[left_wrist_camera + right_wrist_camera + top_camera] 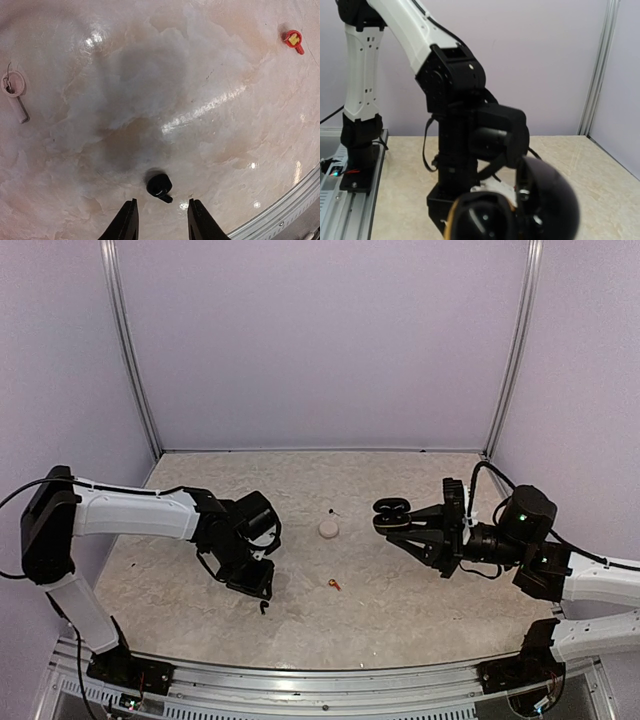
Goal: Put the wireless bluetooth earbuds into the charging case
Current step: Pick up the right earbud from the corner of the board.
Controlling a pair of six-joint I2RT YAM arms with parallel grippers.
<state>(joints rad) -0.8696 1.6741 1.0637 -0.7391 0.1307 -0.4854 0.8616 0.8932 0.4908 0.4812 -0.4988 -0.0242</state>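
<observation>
Fingers of the left gripper stand apart, a clear gap between them and nothing in it; that hand hangs low over the table, tips pointing down; right in front of the gap lies a black earbud, flat on the marbled top, just clear of both fingers and touching neither; from above, the left gripper sits near the table's front edge, the black bud a dark speck at its tips. Over on the right, the right gripper is pinched tight on the charging case, a black clamshell with its lid swung open, held up off the table and facing the middle; in the right wrist view the charging case fills the bottom of the picture, dark, glossy and too blurred to read any marking. Loose on the table: a red earbud, well away from the left fingers, seen from above as an orange fleck; a pale earbud lying off to the other side; a white round case between the two arms, closed, standing alone.
</observation>
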